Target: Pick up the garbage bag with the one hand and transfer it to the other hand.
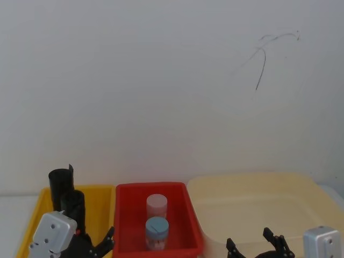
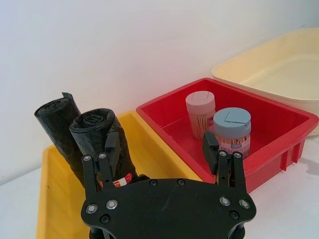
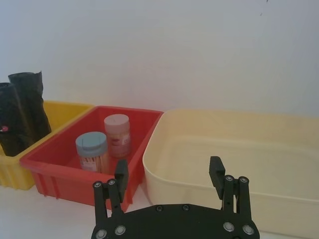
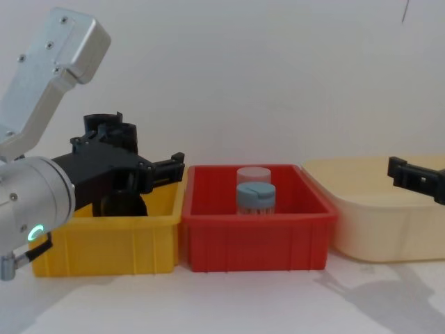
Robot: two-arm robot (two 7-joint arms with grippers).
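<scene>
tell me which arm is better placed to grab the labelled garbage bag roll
Left. The left gripper hangs open right at the garbage bag in the yellow bin; the right gripper sits by the cream tub.

Garbage bag [image 2: 99, 142] in left bin [image 2: 47, 199], two jars [image 2: 232, 130] in middle bin [image 2: 271, 160], tub [image 2: 291, 74] right

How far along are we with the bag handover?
Nothing is done yet: the garbage bag stands in the yellow bin. In hand: the left gripper is open close beside it, not gripping. Left to do: grasp, lift, and pass it to the right gripper, which is open near the cream bin.
</scene>
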